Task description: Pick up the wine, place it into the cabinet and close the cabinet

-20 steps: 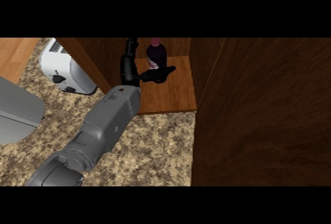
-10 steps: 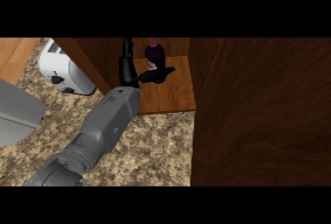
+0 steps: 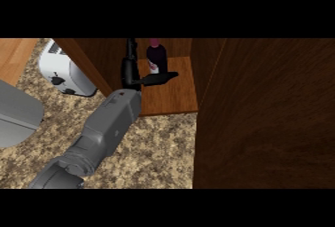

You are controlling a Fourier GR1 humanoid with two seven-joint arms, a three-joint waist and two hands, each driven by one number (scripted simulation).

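The wine bottle [image 3: 156,55], dark with a red cap and a pale label, stands upright at the back of the cabinet shelf [image 3: 171,95]. My left hand [image 3: 134,79] reaches into the cabinet from the lower left. Its fingers [image 3: 130,58] are straight and run up along the bottle's left side. The thumb [image 3: 161,78] sticks out to the right in front of the bottle's base. The hand is open, and I cannot tell whether it touches the bottle. My right hand is out of sight.
The open dark wooden cabinet door [image 3: 268,115] fills the right side of the view. A white toaster [image 3: 62,73] stands on the speckled granite counter [image 3: 153,150] left of the cabinet. A grey appliance [image 3: 16,115] sits at the left edge.
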